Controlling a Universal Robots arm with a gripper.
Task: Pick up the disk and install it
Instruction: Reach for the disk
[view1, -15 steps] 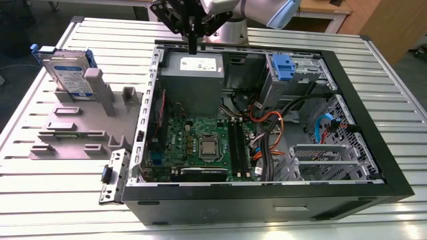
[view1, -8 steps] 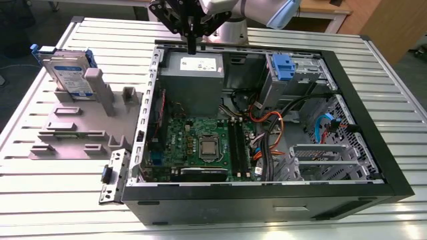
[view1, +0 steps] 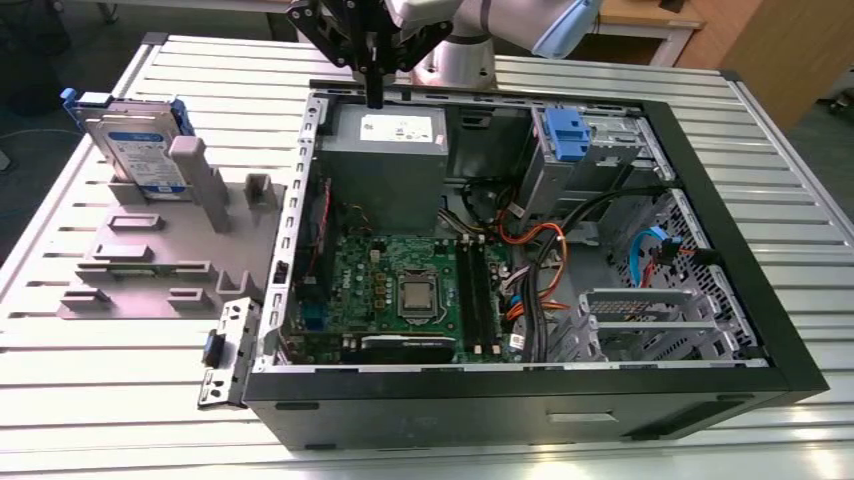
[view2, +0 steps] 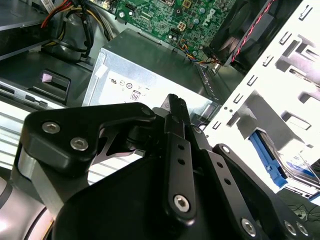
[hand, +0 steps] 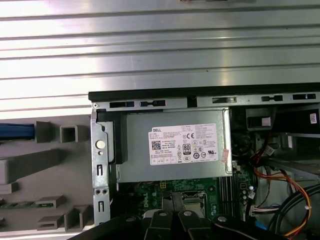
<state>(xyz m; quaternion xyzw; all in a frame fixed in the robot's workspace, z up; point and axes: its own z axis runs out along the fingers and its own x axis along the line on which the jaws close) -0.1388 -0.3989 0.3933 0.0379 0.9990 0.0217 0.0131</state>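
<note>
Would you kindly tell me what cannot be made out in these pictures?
Disk: in the exterior view, its bottom edge is sunk in the grey holder.
Gripper: in the exterior view, its top is cut off by the picture's upper edge.
Power supply: in the second wrist view, the gripper hides part of it.

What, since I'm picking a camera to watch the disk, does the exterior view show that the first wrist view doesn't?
Exterior view: the disk standing upright in the grey holder, apart from the hand, and the blue caddy inside the case. First wrist view: the power supply label face-on. Both: power supply, motherboard, grey holder.
</note>
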